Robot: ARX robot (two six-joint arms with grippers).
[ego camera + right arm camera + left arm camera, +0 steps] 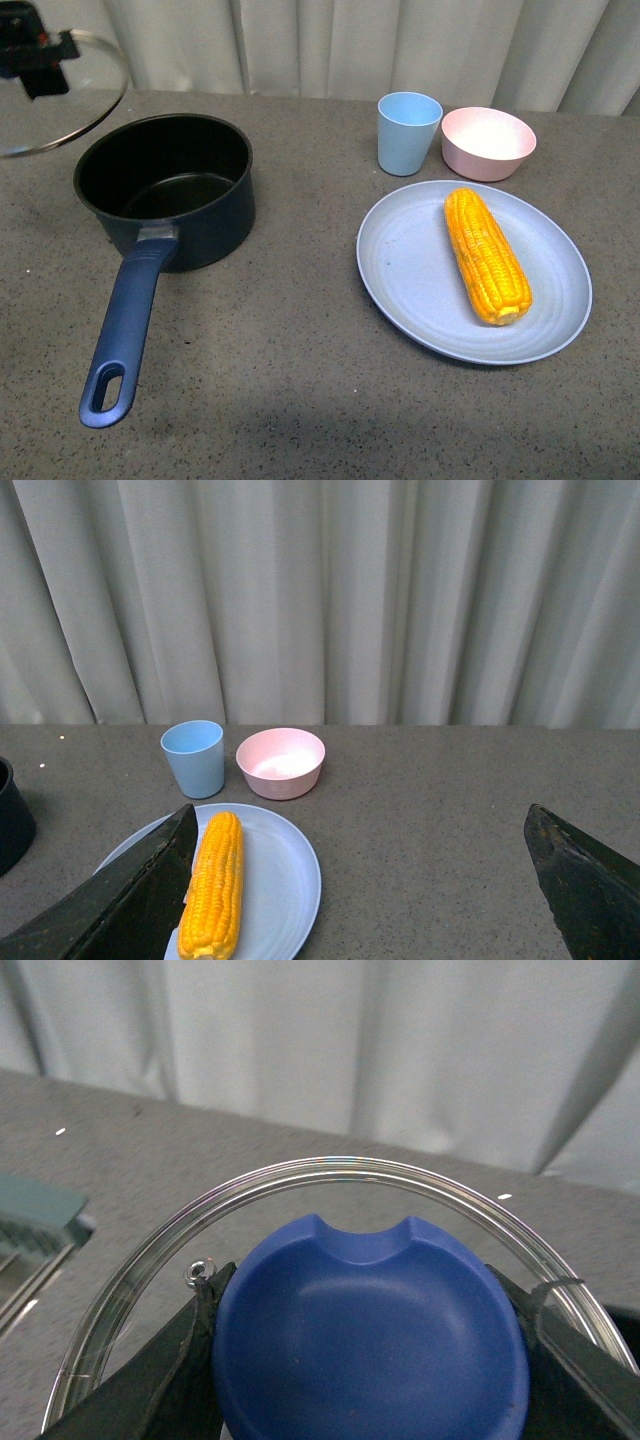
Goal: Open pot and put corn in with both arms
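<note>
Left of pot (165, 190) | left hand (38, 55) holds lid (72, 100) aloft | corn (487, 255) on plate (400, 262)

You have a grey, finely speckled counter (300, 400) spreading beneath and ahead of the right tool (358, 815). Beyond the tool, at the counter's far edge, a pale pleated curtain (320, 600) hangs across the whole width. The light is soft and even, and a dim shadow darkens the counter's near edge.
</note>
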